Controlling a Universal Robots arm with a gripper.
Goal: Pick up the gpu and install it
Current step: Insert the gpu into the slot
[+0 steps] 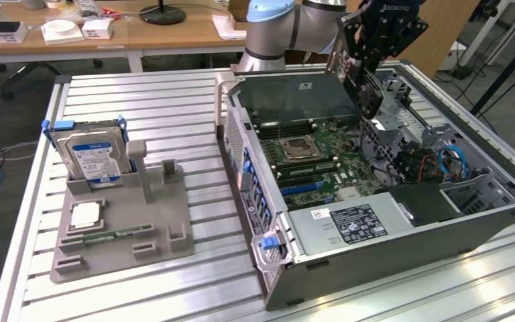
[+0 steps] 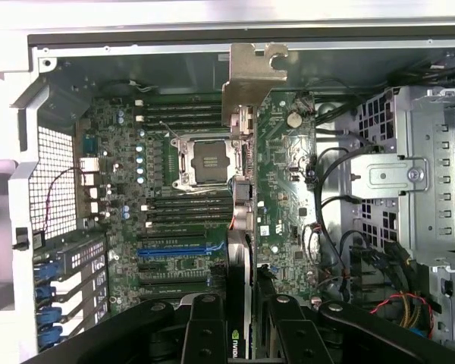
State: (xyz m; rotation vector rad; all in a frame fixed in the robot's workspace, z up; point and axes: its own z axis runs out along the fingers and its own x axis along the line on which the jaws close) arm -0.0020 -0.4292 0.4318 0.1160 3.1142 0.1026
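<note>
While the jaws are clamped on the gpu (image 2: pixel 240 212), with one black finger (image 2: pixel 205 334) against each face of the card, the step in hand looks to be carrying it over the open computer case (image 1: pixel 401 265) towards its slot. The card hangs in the air above the motherboard (image 2: pixel 288 174), upright and edge-down. Doing this well probably means holding the card square in the grip, since a thin board pinched near one end could tip or twist. It probably also means lining it up with care: seen from the wrist, the card's length runs crosswise to the blue expansion slot (image 2: pixel 178 246), with its silver end bracket (image 2: pixel 254 76) out by the case wall rather than along the slot. Loose cables (image 2: pixel 326 189) beside the drive cage (image 2: pixel 409 174) could snag if the card drifts that way. The wrist view gives the card's line against the slots and the empty CPU socket (image 2: pixel 208 163), which the exterior view cannot resolve. The exterior view gives height, showing the card well above the board. It also takes in the bench (image 1: pixel 168 94), where the hard drive (image 1: pixel 92 157) stands in its grey holder (image 1: pixel 172 231), well apart from the case.
</note>
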